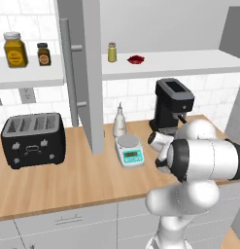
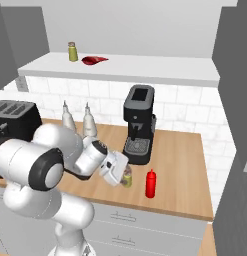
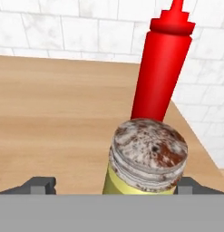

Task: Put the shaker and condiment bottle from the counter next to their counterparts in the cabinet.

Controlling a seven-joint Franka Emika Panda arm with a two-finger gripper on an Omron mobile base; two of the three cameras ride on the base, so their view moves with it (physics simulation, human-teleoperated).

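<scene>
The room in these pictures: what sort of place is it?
A kitchen, computer-rendered by the look of it. A black toaster and a coffee machine stand on a wooden counter against white wall tiles, with jars on a shelf above.

From my seat: hand (image 2: pixel 126 176) low over worktop (image 2: pixel 180 165), shaker (image 3: pixel 147 158) between fingertips. Red bottle (image 2: pixel 151 183) just beside, crowding that side. Coffee machine (image 2: pixel 139 130) close behind. Worktop toward right edge bare, easy passage.

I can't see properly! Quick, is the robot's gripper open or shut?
Gripper: open, its fingers either side of the tiny olive-yellow shaker with the grey cap, not yet closed on it.
</scene>
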